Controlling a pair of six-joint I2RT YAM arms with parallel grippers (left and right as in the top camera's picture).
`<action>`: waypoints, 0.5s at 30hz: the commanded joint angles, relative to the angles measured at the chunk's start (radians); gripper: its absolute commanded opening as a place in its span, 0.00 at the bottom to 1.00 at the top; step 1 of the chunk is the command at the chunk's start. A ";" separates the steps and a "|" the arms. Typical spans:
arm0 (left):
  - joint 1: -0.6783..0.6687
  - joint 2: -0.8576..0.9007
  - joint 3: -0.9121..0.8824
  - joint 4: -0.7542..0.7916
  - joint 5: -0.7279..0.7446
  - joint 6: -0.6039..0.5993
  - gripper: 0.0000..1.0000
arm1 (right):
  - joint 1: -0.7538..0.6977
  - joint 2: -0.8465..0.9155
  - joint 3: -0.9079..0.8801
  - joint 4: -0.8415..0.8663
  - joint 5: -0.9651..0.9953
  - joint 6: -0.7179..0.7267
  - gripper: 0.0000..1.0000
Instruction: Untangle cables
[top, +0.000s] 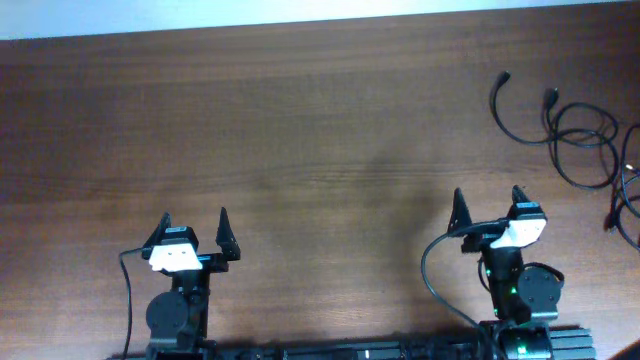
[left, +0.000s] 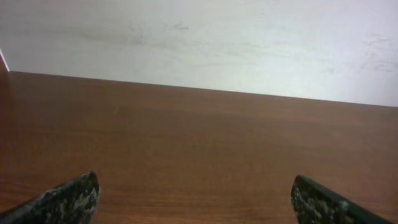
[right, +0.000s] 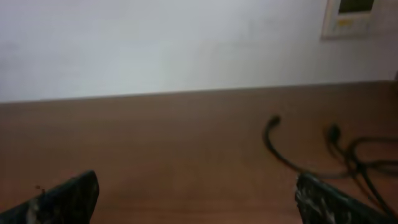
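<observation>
From overhead, a brown wooden table (top: 300, 130) is seen, with a pale strip of wall (top: 250, 12) along its far edge. The left gripper (top: 195, 216) is placed close to the near edge, left of the middle. Its two fingers are spread wide apart and nothing is held between them. The right gripper (top: 487, 193) is placed close to the near edge on the right, its fingers likewise spread and empty. The cables (top: 578, 137) are laid on the table at the far right, well apart from the left gripper and beyond and to the right of the right gripper, touched by neither. They are seen as thin black cords in overlapping loops, with small plugs (top: 503, 77) turned toward the far side. Part of the bundle is cut off by the right edge of the picture.

In the left wrist view, the left gripper (left: 194, 186) is shown by its two dark fingers (left: 65, 199) at the lower corners, set wide apart over the table (left: 199, 137). The white wall (left: 199, 37) is seen beyond.

In the right wrist view, which is blurred, the right gripper (right: 196, 186) is shown with its fingers (right: 68, 198) parted widely over the table (right: 155, 143). The cables (right: 349, 163) are seen ahead and to the right, lying on the wood clear of the fingers, with two plug ends turned toward the wall (right: 155, 43). A pale rectangular plate (right: 353, 17) is seen on the wall at the upper right.
</observation>
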 joint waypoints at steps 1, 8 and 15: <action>0.006 -0.006 -0.002 -0.005 0.000 0.016 0.99 | -0.007 -0.033 -0.005 -0.051 0.011 -0.021 0.99; 0.006 -0.006 -0.002 -0.005 0.000 0.016 0.98 | -0.007 -0.034 -0.005 -0.053 0.021 -0.071 0.99; 0.006 -0.006 -0.002 -0.005 0.000 0.016 0.98 | -0.007 -0.033 -0.005 -0.051 0.020 -0.071 0.99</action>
